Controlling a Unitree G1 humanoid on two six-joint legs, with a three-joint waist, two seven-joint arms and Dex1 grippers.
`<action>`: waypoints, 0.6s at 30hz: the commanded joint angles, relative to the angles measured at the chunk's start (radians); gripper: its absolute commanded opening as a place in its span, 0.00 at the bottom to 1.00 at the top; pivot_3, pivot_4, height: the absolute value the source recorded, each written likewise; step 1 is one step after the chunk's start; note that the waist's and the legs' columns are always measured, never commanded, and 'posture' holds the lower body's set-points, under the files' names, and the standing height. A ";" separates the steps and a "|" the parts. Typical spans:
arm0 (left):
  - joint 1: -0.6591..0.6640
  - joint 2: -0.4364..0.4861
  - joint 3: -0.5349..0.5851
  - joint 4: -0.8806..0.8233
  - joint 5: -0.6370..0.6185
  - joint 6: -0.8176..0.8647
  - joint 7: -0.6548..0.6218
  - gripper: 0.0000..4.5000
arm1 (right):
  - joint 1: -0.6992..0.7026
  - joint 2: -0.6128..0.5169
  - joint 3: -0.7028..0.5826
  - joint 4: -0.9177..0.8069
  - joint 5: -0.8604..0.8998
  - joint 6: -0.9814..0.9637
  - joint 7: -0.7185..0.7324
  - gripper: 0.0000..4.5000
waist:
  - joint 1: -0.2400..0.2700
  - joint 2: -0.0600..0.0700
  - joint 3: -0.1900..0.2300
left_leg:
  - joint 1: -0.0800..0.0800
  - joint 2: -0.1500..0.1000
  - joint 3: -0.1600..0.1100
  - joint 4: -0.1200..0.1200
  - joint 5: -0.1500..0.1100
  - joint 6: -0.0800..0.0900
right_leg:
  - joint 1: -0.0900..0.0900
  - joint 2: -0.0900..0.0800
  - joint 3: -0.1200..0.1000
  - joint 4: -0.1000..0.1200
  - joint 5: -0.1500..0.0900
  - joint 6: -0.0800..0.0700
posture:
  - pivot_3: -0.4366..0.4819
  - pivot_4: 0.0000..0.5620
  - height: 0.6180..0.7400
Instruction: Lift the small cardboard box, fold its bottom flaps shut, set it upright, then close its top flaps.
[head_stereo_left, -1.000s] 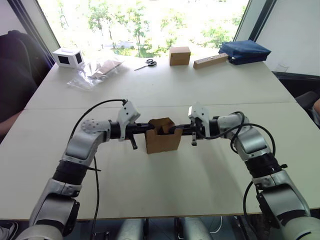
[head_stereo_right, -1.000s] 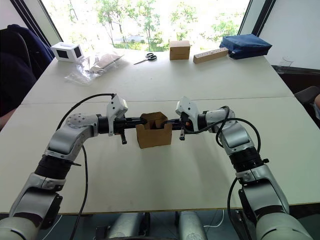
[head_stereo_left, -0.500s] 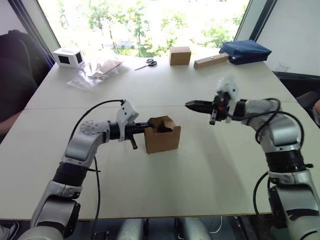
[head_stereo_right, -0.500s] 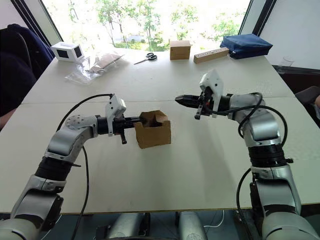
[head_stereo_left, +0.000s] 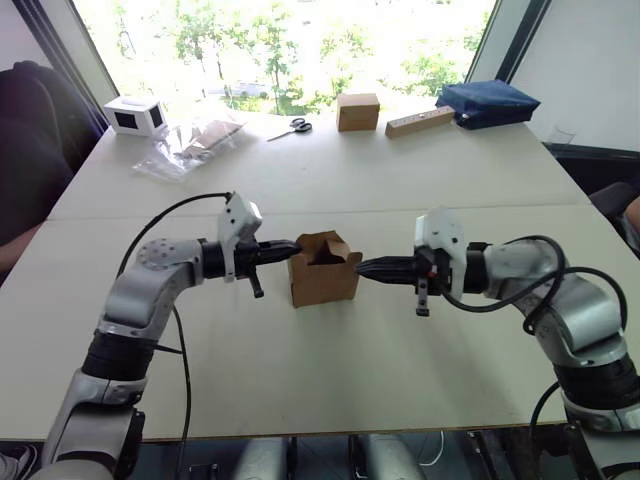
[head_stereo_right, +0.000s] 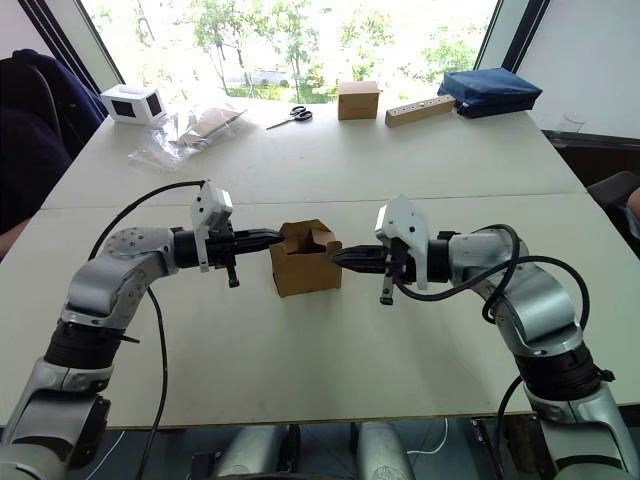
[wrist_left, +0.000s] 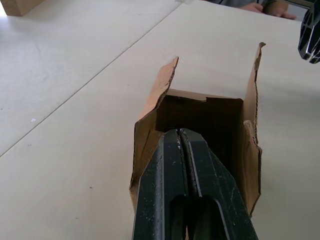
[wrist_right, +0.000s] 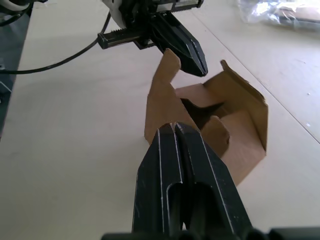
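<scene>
Small cardboard box (head_stereo_left: 324, 275) stands upright mid-bench (head_stereo_left: 400, 180), its top flaps (wrist_right: 165, 70) raised and its mouth open. Both forearms reach in level from opposite sides: the left pincer (head_stereo_left: 292, 245), fingers pressed together, tips at the box's left upper edge, and the right pincer (head_stereo_left: 362, 268), also pressed together, tips at its right wall. Bare bench surrounds the box on every side, with scissors (head_stereo_left: 290, 127) well apart by the far edge.
</scene>
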 joint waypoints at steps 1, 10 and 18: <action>0.009 0.010 0.019 -0.037 -0.011 0.001 0.005 0.01 | -0.030 0.018 0.038 0.002 -0.032 -0.048 -0.018 0.00 | 0.002 0.000 0.000 | 0.000 0.000 0.000 0.000 0.000 0.000 | 0.000 0.000 0.000 0.000 0.000 0.000 | 0.48 0.27 1.00; 0.038 0.009 0.029 -0.052 -0.027 0.009 0.028 0.01 | -0.092 0.053 0.121 0.124 -0.115 -0.130 -0.018 0.00 | 0.003 0.000 0.000 | 0.000 0.000 0.000 0.000 0.000 0.000 | 0.000 0.000 0.000 0.000 0.000 0.000 | 0.48 0.27 1.00; 0.047 0.031 0.082 -0.074 -0.071 0.049 0.029 0.01 | -0.137 0.095 0.172 0.226 -0.171 -0.191 -0.005 0.00 | 0.000 0.000 0.000 | 0.000 0.000 0.000 0.000 0.000 0.000 | 0.000 0.000 0.000 0.000 0.000 0.000 | 0.48 0.27 1.00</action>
